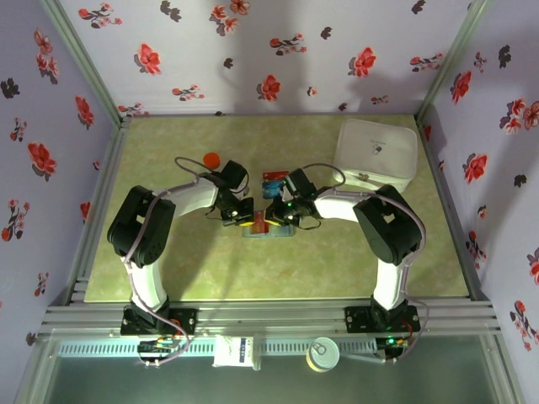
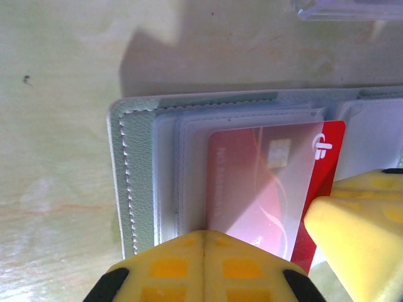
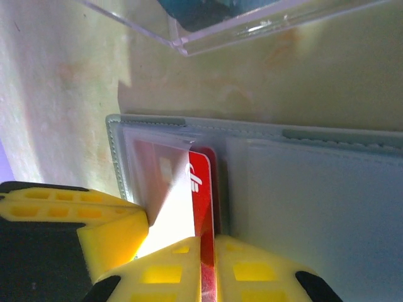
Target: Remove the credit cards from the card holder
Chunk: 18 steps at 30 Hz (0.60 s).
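The card holder (image 1: 269, 231) lies open on the table, grey stitched rim and pale clear sleeves up (image 2: 135, 189) (image 3: 315, 201). A red credit card (image 2: 327, 163) with a white logo sticks partway out of its left sleeve. My right gripper (image 3: 210, 242) is part open around that card's exposed edge (image 3: 203, 195); from above it sits at the holder's middle (image 1: 275, 217). My left gripper (image 2: 204, 242) is shut, its tips resting on the left sleeve's middle. Both grippers' yellow fingers (image 2: 359, 226) stand side by side, almost touching.
A clear plastic square (image 3: 252, 19) with something blue in it lies just beyond the holder (image 1: 272, 180). A big white rounded box (image 1: 376, 154) stands at the back right. A small orange round thing (image 1: 211, 158) lies at the back left.
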Each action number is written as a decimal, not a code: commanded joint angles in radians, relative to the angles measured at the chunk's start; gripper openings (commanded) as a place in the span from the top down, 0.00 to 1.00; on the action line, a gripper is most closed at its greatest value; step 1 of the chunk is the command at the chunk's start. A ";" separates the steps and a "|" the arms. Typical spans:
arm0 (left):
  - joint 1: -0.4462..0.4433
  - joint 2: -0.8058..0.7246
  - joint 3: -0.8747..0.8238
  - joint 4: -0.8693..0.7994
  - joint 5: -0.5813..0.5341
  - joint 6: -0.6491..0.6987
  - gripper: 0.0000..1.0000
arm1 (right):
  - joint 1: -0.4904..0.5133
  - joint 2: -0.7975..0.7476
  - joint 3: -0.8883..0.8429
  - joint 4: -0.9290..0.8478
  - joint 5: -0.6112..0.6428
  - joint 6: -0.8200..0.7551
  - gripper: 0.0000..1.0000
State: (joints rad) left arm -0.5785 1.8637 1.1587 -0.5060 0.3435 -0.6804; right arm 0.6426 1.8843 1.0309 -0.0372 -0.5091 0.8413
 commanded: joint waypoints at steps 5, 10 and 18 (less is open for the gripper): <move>-0.005 0.034 -0.008 -0.024 -0.017 0.015 1.00 | -0.006 -0.032 -0.029 0.056 -0.020 0.024 0.91; -0.005 0.035 -0.007 -0.028 -0.018 0.019 1.00 | -0.023 -0.058 -0.048 0.017 0.004 -0.004 0.93; -0.003 0.031 -0.007 -0.033 -0.026 0.028 1.00 | -0.047 -0.106 -0.073 -0.064 0.037 -0.048 0.93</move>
State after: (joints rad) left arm -0.5789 1.8645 1.1587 -0.5018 0.3443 -0.6758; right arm 0.6029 1.8072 0.9749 -0.0402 -0.5045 0.8265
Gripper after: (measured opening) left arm 0.041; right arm 0.074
